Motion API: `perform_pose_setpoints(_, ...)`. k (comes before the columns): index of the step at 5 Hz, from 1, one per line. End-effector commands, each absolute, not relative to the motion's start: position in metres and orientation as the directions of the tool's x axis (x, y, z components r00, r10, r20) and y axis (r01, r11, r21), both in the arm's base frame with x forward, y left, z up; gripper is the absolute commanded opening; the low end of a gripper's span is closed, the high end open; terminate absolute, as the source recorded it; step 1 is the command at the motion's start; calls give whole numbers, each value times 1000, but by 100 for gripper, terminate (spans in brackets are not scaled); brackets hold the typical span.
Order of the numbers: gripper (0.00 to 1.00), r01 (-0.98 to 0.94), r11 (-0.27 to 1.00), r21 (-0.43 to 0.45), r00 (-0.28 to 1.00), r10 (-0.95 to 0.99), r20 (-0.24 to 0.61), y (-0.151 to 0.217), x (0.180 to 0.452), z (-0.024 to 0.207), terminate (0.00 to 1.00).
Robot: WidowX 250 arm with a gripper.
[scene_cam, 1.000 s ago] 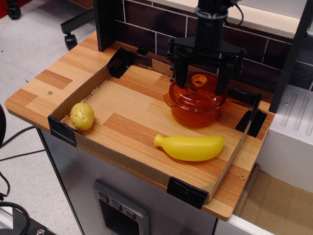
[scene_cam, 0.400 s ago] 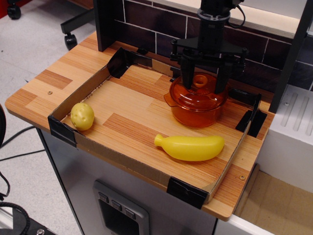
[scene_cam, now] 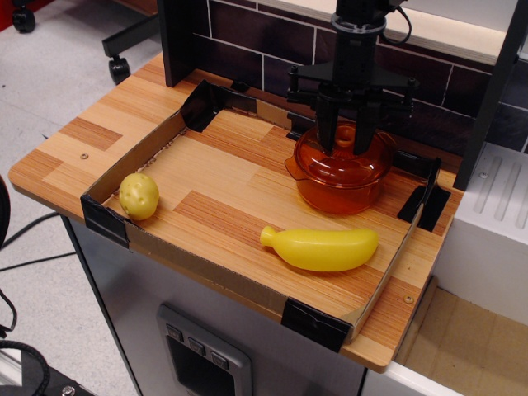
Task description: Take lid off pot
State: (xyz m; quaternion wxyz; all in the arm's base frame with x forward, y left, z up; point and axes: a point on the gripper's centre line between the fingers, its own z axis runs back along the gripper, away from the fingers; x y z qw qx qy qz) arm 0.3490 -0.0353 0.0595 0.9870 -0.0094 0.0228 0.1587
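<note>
Two black jaws drawn in narrow, straddling the small orange ring knob (scene_cam: 345, 138) at the centre of the lid (scene_cam: 344, 153), apparently pinching it, though contact too small to confirm. Gripper (scene_cam: 346, 142) hanging straight down from the arm over the pot (scene_cam: 341, 181). Lid seated on the pot, not yet lifted. Pot standing toward the back right corner of the cardboard tray (scene_cam: 216, 276), close to the black bracket (scene_cam: 423, 196) on the tray's right wall.

Possible trouble, judged from here: light toy pot coming up together with the lid if the fit is snug, then dropping and rolling; thin knob slipping out of a shallow pinch; pot nudged sideways against the tray wall by an off-centre pull. Yellow plastic banana (scene_cam: 320, 248) lying just in front of the pot, likely to be struck by a falling pot. Toy potato (scene_cam: 139, 195) well apart from the pot, at the tray's left end on the wooden worktop (scene_cam: 66, 140).

No brand, label or readable writing anywhere.
</note>
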Motion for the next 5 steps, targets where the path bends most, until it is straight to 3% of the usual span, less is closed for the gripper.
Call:
perform_pose_setpoints(1, 0, -373, 924, -82, 926, 377, 37, -11, 364, 120, 0)
perform_pose_setpoints(2, 0, -403, 910, -97, 911, 409, 50, 14, 360, 137, 0)
perform_pose_setpoints(3, 0, -384, 919, -92, 921, 388, 38, 38, 351, 134, 0)
perform_pose_setpoints(5, 0, -330, 944, -24, 943, 331, 31, 63, 332, 99, 0)
